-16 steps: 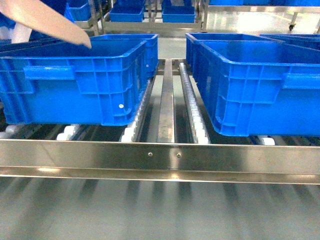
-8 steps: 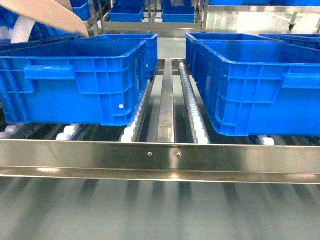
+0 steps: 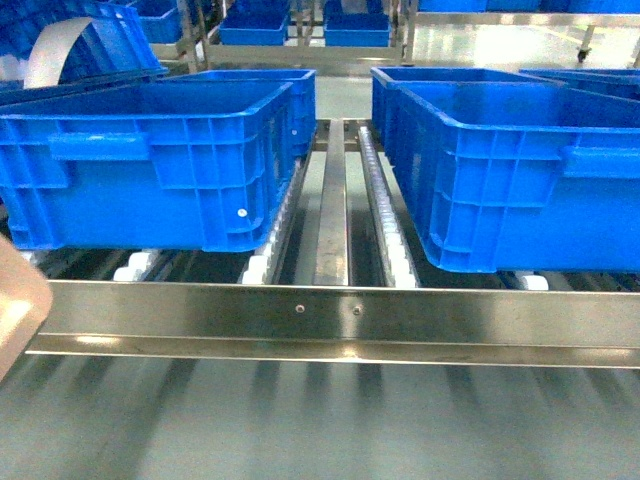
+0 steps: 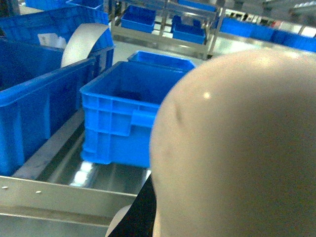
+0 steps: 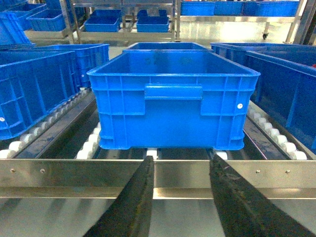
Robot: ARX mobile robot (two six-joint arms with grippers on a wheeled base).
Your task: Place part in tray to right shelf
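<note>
Tray (image 4: 237, 148) fills your left wrist view, only its edge (image 3: 15, 305) showing in head view; left grip state unclear, part unseen. Right gripper (image 5: 180, 170) about half open, empty. Keep tray level, clear the shelf beam (image 3: 330, 312).

The cream-beige tray (image 3: 18, 305) that I had at the top left of my head view, over the left crate (image 3: 150, 160), now sits low at the left edge, in front of the shelf's front beam (image 3: 330, 312). Above that crate, the white strip (image 3: 55, 45) behind it shows uncovered.
</note>
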